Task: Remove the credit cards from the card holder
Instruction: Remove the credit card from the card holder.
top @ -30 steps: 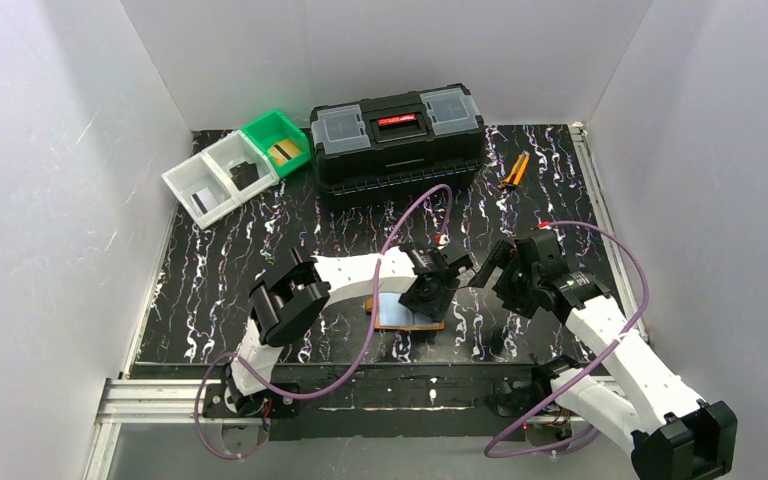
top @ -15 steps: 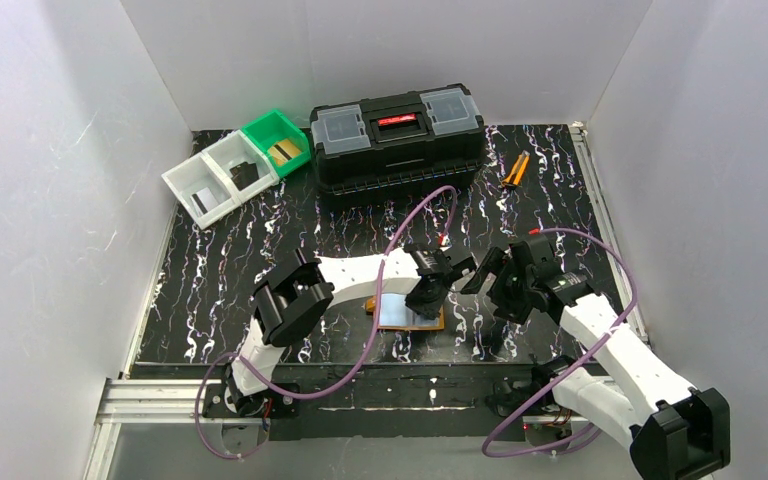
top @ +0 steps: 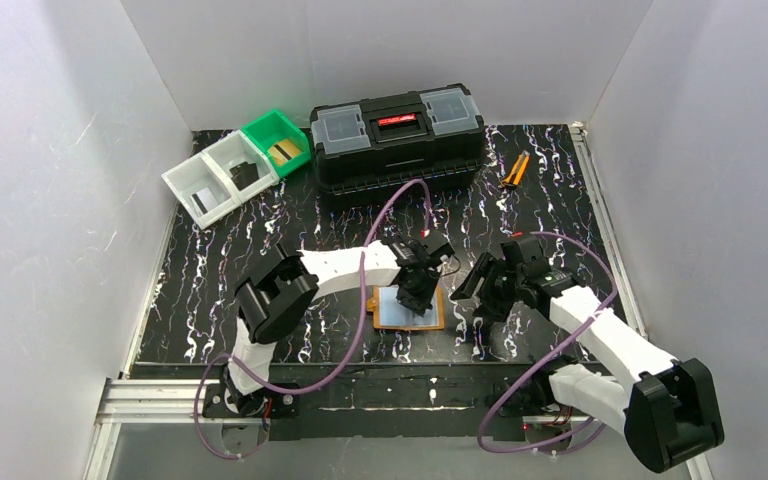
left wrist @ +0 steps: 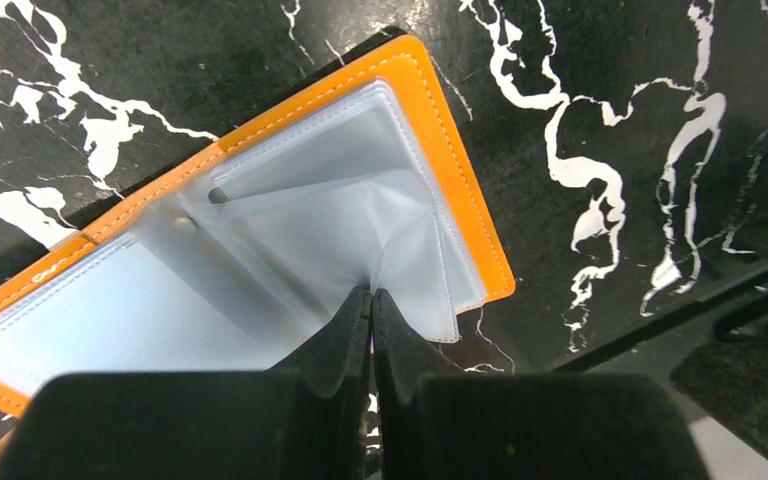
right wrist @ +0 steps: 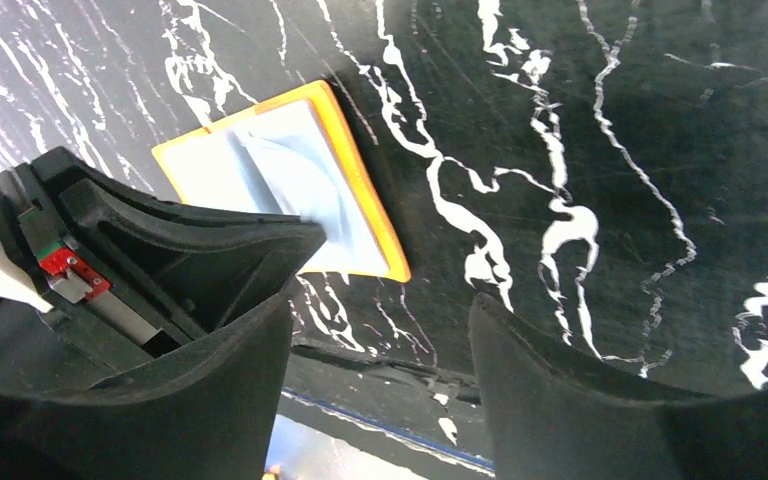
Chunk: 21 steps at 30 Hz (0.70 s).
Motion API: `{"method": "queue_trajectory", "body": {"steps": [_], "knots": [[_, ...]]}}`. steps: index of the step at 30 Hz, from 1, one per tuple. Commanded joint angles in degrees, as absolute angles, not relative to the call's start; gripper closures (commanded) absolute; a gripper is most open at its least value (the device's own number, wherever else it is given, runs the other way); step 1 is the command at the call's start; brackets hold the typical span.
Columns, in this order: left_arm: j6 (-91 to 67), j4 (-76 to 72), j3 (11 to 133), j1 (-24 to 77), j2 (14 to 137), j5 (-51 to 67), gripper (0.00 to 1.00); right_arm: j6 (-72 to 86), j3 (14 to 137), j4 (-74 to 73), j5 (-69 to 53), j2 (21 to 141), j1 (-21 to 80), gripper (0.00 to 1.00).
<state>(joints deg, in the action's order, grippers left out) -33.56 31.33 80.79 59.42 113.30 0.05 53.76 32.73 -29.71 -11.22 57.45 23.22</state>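
A small flat orange folding card holder (top: pixel 408 308) is lying open on the black, white-veined tabletop (top: pixel 570 200), near its front edge and between the two arms. Its clear, bluish plastic pockets are facing up. The left claw (top: pixel 417 288) is reaching down over the card holder's far right part. In the left wrist view, this claw (left wrist: pixel 371 296) is pressed together, its black fingertips (left wrist: pixel 345 330) pinching the edge of one clear pocket leaf of the card holder (left wrist: pixel 260 230), and the plastic is creasing up toward the tips. The right claw (top: pixel 477 290) is hanging just beside the card holder's right edge, apart from it. In the right wrist view, its two black fingers (right wrist: pixel 560 400) are standing spread with nothing between them, and the orange-rimmed card holder (right wrist: pixel 290 180) is showing beyond the gap. At the far left, two joined white plastic bins (top: pixel 218 176) are holding credit cards (top: pixel 243 172), dark ones in one bin and a whitish one with a dark stripe in the other. The green plastic bin (top: pixel 276 140) touching them is holding a gold-tan card (top: pixel 282 151). A black plastic toolbox (top: pixel 396 138) with clear lid compartments is sitting at the back. The red strip on its handle is carrying marks too small to read. Orange-handled pliers (top: pixel 515 170) are lying to the toolbox's right, apart from it.
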Motion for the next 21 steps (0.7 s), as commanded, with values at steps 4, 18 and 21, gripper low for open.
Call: {"method": "queue_trajectory", "body": {"steps": [4,18,21], "knots": [[-36.98,25.69,71.85,55.01,109.56,11.56,1.00,53.78,33.27,-22.64,-17.06,62.52,24.82,0.39],[-39.13,20.20,66.38,51.55,103.99,17.74,1.00,55.62,36.27,-16.09,-19.67,72.01,28.92,0.59],[-39.20,19.61,65.93,51.44,103.85,18.30,1.00,55.80,37.43,-15.42,-19.76,74.16,29.95,0.61]]}}
